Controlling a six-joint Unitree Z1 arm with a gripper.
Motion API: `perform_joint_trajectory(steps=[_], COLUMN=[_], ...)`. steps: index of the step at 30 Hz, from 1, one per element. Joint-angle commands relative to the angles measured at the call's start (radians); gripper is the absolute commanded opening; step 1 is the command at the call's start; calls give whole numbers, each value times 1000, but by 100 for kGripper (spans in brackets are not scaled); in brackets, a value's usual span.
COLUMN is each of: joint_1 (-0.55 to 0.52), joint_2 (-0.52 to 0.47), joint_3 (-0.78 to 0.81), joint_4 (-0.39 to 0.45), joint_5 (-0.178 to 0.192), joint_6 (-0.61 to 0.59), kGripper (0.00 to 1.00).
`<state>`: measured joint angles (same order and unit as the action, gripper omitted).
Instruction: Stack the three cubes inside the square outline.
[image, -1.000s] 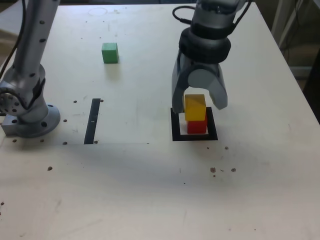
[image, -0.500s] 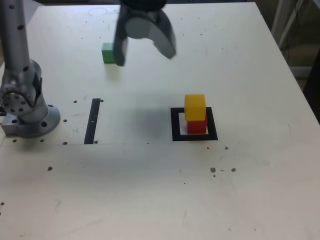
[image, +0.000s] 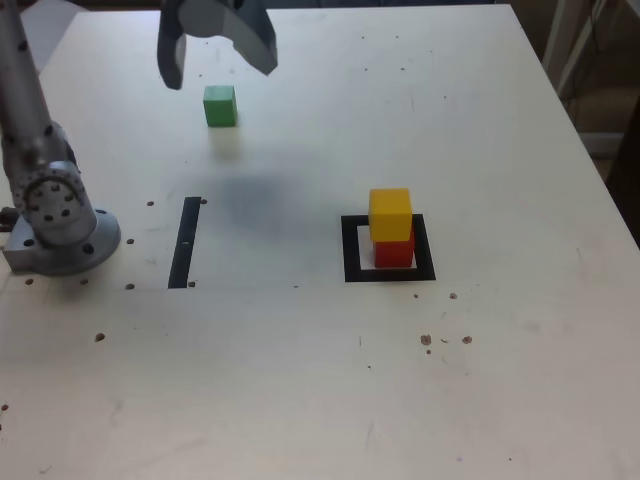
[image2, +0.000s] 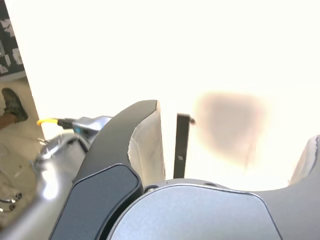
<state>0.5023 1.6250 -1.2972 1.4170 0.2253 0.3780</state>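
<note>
Hovering with jaws spread wide and empty, the tool (image: 215, 55), high up and short of the green cube (image: 220, 105) lying on the worktop (image: 300, 380), well off toward the exterior view's right the yellow cube (image: 390, 213) sitting atop the red cube (image: 394, 253) inside the square outline (image: 351, 252).

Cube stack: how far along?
Done: yellow cube sits on red cube inside the square outline. In hand: nothing; the claw is open and empty, up near the green cube. Left: grab green, which sits alone on the table, and put it on yellow.
</note>
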Motion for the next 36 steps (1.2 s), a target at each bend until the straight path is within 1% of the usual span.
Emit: perform_joint_trajectory(steps=[1, 5, 8, 11, 16, 20, 27, 32, 36], joint_1=[59, 137, 168, 201, 305, 364, 397, 407, 407], joint_2=[9, 19, 28, 55, 155, 217, 268, 287, 306], joint_3=[25, 55, 72, 78, 49, 44, 51, 62, 71], joint_4=[-53, -143, -179, -193, -197, -226, -305, -334, -354], joint_5=[6, 11, 15, 17, 23, 37, 59, 59, 56], joint_6=[47, 123, 159, 186, 218, 230, 234, 235, 237], kGripper=[100, 100, 100, 100, 100, 100, 100, 99, 94])
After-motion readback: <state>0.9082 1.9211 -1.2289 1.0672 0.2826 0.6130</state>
